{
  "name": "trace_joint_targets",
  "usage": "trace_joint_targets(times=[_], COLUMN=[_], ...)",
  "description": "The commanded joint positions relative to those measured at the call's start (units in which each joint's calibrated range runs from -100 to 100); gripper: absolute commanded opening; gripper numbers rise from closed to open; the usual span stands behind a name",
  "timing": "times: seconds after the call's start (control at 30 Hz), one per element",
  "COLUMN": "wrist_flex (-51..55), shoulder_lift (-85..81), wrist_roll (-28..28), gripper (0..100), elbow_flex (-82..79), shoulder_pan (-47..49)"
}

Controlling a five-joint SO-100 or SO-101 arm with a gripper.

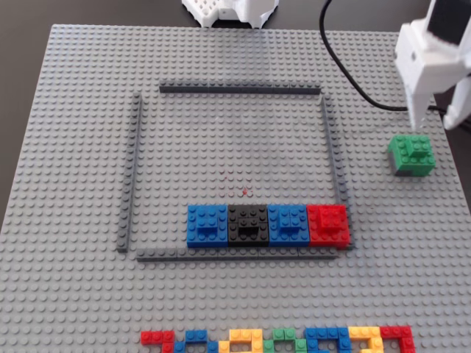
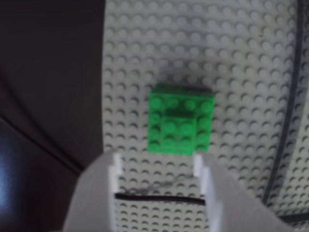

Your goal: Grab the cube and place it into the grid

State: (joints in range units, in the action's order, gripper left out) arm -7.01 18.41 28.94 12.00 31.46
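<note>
A small green cube built of studded plastic bricks (image 1: 412, 154) is sitting on the large grey studded baseplate (image 1: 81, 132) near its right edge in the fixed view, outside the square frame of thin dark grey brick strips (image 1: 330, 147) that is marking out the grid. In that view the white plastic two-finger gripper (image 1: 434, 125) is hanging just above and slightly behind the cube, with one pointed finger (image 1: 416, 103) reaching down towards the cube's top edge, and it is not clear from this angle whether it is touching. In the wrist view the green cube (image 2: 181, 119) is lying just ahead of the two white fingertips (image 2: 117, 164), which are standing apart, wider than nothing but holding nothing between them; the gripper (image 2: 158, 162) is showing baseplate and a black cable in its gap. Inside the frame, along its near strip, a row of four cubes is sitting side by side: a blue brick cube (image 1: 207, 223), a black brick cube (image 1: 248, 223), a second blue brick cube (image 1: 288, 222) and a red brick cube (image 1: 327, 223), each touching its neighbour. A line of mixed coloured bricks (image 1: 280, 341) is running along the bottom edge of the baseplate, and a black cable (image 1: 346, 66) is trailing across the upper right corner.
</note>
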Motion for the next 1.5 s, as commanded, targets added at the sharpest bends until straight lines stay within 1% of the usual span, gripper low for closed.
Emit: trace_joint_targets(times=[0.0, 0.43, 1.47], wrist_flex=[0.2, 0.2, -1.8], shoulder_lift=[0.3, 3.1, 5.2], wrist_roll=[-0.3, -0.1, -0.1], gripper=[25, 25, 23], elbow_flex=[5.3, 7.0, 2.7], shoulder_pan=[-0.9, -1.4, -1.7])
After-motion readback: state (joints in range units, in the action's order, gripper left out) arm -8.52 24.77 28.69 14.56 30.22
